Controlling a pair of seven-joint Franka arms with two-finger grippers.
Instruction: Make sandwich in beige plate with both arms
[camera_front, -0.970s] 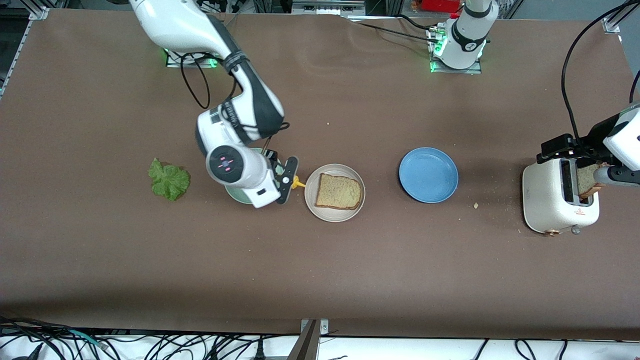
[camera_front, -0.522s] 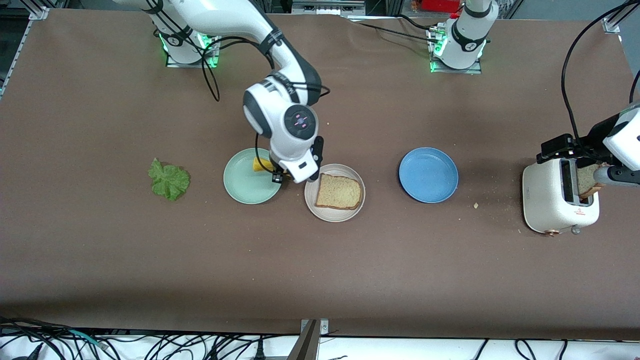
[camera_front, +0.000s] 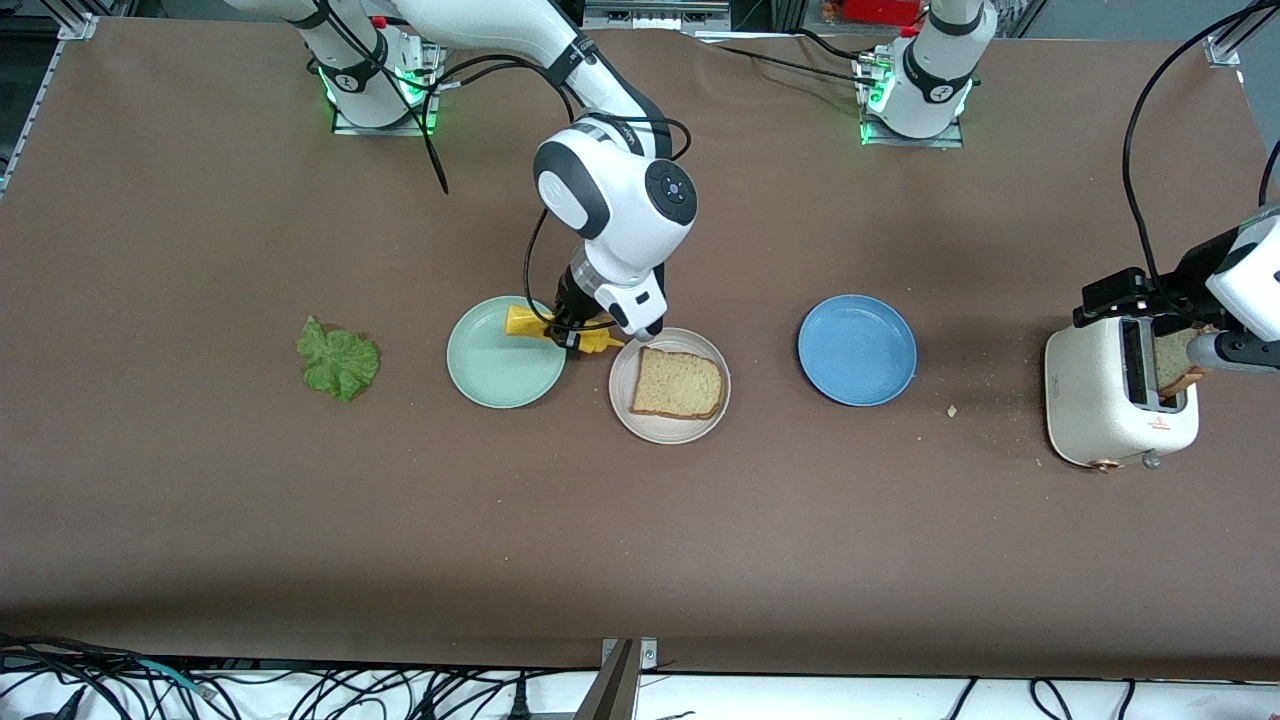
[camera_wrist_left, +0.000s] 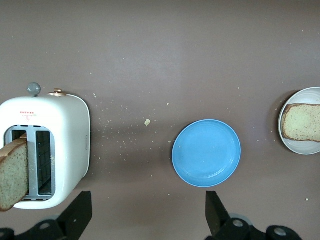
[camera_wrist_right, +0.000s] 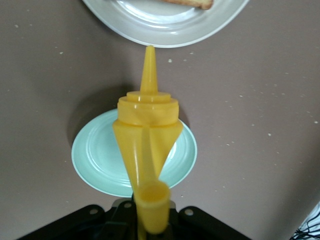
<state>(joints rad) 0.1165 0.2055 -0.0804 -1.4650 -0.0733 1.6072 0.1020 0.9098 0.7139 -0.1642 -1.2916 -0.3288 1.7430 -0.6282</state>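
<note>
You're on the sauce step: right gripper (camera_front: 572, 335) clamped on the yellow bottle (camera_front: 545, 330), nozzle just short of the beige plate (camera_front: 625, 410) with one bread slice (camera_front: 677, 385); left gripper (camera_wrist_left: 145, 220), fingers apart, waits over the toaster (camera_front: 1110, 400); next, set the bottle down on the mint-green plate.

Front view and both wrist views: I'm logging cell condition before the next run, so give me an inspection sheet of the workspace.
Surface: brown table, crumbs near the toaster.
Job's things: one bread slice on the beige plate; another slice in the toaster; lettuce on the table toward the right arm's end.
Clutter: mint-green plate, blue plate.
Grippers: right gripper holds a yellow squeeze bottle over the mint-green plate's edge, nozzle toward the beige plate; left gripper over the toaster, fingers open.
Cables: loose bundle along the table's near edge.
Surroundings: metal frame and red box beyond the table's far edge.
</note>
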